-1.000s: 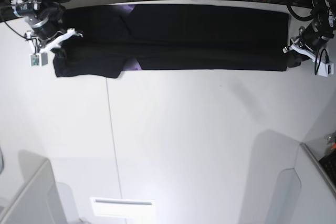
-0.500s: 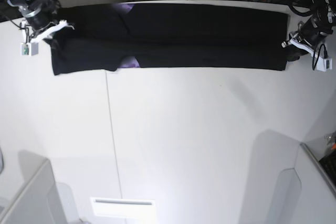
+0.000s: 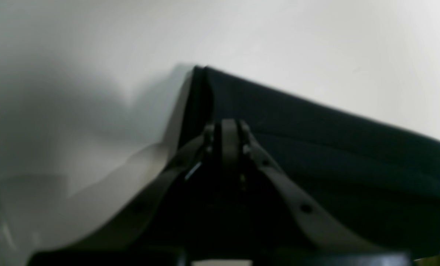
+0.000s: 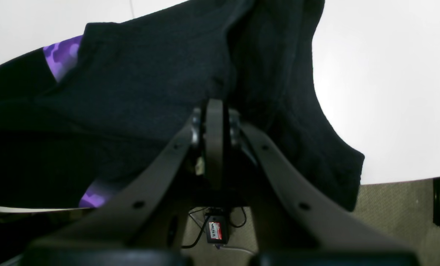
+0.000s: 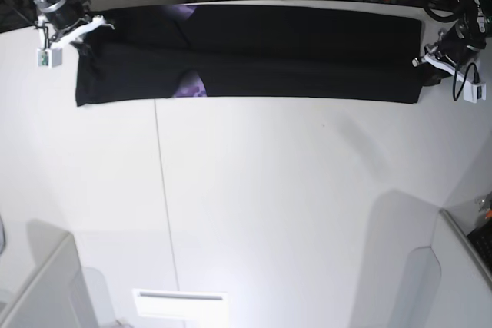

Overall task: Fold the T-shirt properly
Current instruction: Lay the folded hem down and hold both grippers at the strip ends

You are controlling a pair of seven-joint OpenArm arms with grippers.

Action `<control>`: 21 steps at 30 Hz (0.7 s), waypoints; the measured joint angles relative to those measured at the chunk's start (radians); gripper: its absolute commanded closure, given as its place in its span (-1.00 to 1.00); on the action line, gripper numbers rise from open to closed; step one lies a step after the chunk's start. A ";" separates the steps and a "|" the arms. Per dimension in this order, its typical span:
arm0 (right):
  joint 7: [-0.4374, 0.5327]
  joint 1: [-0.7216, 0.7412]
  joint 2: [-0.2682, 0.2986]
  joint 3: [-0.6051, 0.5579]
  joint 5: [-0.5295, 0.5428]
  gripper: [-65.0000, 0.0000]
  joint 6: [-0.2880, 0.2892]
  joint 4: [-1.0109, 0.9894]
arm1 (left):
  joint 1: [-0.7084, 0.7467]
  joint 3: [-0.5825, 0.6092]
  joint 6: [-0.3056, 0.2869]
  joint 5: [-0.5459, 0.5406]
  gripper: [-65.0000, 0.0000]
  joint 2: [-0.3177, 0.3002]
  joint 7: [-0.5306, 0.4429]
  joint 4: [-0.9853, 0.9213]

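Both grippers, the right gripper point(image 5: 77, 30) and the left gripper point(image 5: 427, 57), are pinched shut on the two ends of the T-shirt point(image 5: 254, 55), which lies stretched long between them across the table's point(image 5: 269, 213) far edge.

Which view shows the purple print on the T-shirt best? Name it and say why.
The right wrist view: the purple print shows close and sharp beside the black T-shirt, with a second patch lower down. The base view gives only small purple slivers. The left wrist view shows just a tiny blurred purple bit at its right edge.
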 measured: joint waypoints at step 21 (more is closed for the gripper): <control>0.001 0.003 -0.001 -0.005 0.000 1.00 0.000 -0.085 | 0.002 0.001 -0.037 0.017 1.00 0.003 0.000 0.000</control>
